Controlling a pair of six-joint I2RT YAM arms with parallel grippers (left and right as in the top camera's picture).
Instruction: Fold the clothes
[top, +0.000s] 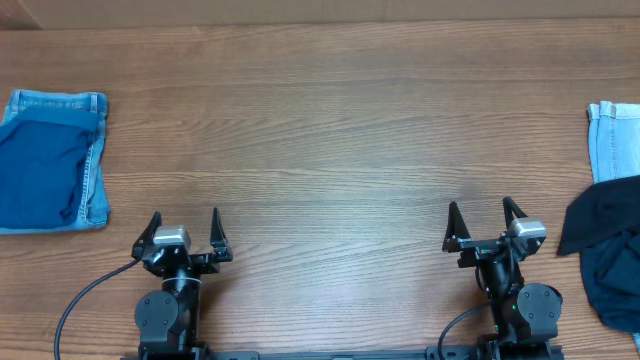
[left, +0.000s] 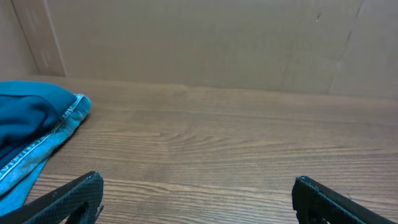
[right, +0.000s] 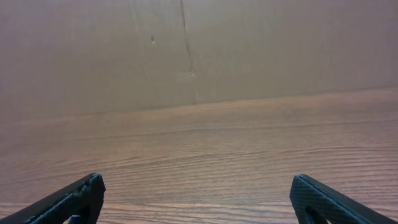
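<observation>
As the overhead view shows it, surface: wood-grain tabletop (top: 330, 130), grain running left to right.
Room: plain brown board wall (left: 217, 43) along the far edge.
Clothes, right: dark navy garment (top: 608, 250), bunched at the right edge near the right gripper (top: 481, 208), cut off by the frame. The visible part runs near-to-far, one corner pointing left. Light denim (top: 615, 140) lies at its far side.
Clothes, left: deep blue piece (top: 40, 175), flat on folded jeans (top: 95, 150) at the left edge.
Left gripper (top: 185, 216): spread wide, holding nothing.
Right gripper: spread wide, holding nothing.
</observation>
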